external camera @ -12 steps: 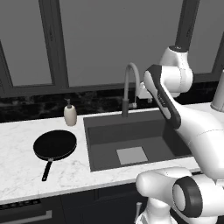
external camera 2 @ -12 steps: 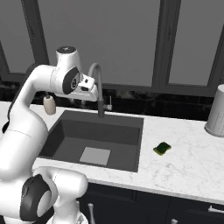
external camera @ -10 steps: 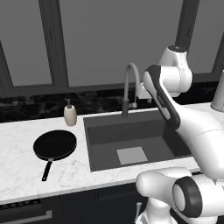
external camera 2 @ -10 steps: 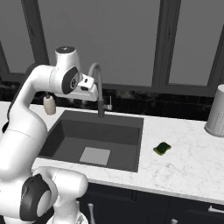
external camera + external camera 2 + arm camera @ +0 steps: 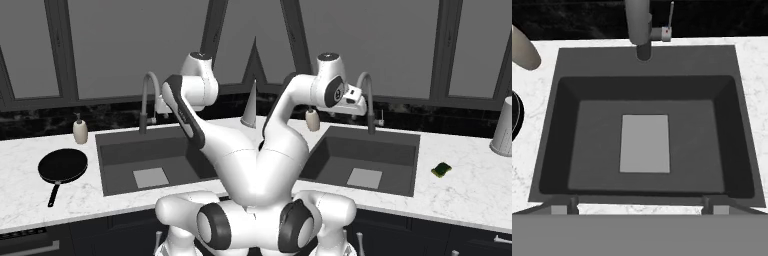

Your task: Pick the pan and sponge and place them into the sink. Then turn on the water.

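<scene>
The black pan (image 5: 63, 166) lies flat on the marble counter left of the sink (image 5: 145, 150), its handle pointing toward the front edge; its rim also shows (image 5: 516, 117). The green-and-yellow sponge (image 5: 442, 170) sits on the counter right of the sink (image 5: 371, 150). My gripper (image 5: 639, 202) hangs high over the sink (image 5: 562, 150), close to the gooseneck faucet (image 5: 147, 95), looking straight down into the basin. Its fingers stand wide apart, open, with nothing between them. No water is in view at the faucet (image 5: 368, 100).
A cream soap dispenser (image 5: 80, 131) stands at the back of the counter between pan and sink. A grey canister (image 5: 503, 127) stands at the far right. The faucet neck (image 5: 639, 25) rises just ahead of the hand. Dark windows close off the back.
The hand has barely shifted above the sink. Pan and sponge lie where they were.
</scene>
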